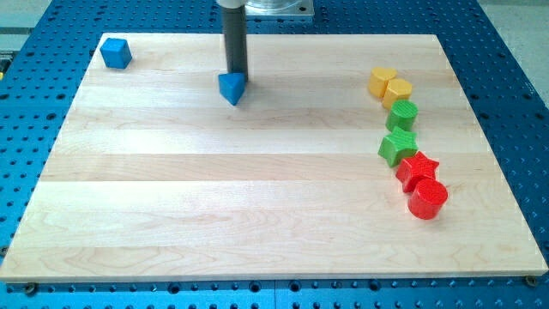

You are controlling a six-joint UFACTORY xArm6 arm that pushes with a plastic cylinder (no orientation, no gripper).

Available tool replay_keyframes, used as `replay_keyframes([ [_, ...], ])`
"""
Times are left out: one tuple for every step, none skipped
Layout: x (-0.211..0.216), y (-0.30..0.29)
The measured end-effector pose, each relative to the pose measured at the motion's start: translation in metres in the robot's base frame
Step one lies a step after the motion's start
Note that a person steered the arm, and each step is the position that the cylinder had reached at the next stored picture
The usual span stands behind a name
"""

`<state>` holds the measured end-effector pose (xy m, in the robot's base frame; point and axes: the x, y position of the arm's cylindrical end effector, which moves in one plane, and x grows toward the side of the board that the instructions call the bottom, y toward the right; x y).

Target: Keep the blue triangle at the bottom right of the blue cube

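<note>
The blue cube sits at the top left corner of the wooden board. The blue triangle lies near the top middle of the board, to the right of the cube and a little lower. My tip is the lower end of the dark rod that comes down from the view's top. It stands right at the top edge of the blue triangle, touching or nearly touching it.
A curved line of blocks runs down the view's right: a yellow block, a second yellow block, a green cylinder, a green star, a red star and a red cylinder. Blue perforated table surrounds the board.
</note>
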<state>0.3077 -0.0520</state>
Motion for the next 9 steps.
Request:
replay_keyframes([
  [0.005,0.054],
  [0.028,-0.003],
  [0.009,-0.052],
  [0.01,-0.079],
  [0.022,-0.03],
  [0.068,-0.049],
  [0.057,-0.117],
  [0.039,-0.141],
  [0.034,-0.215],
])
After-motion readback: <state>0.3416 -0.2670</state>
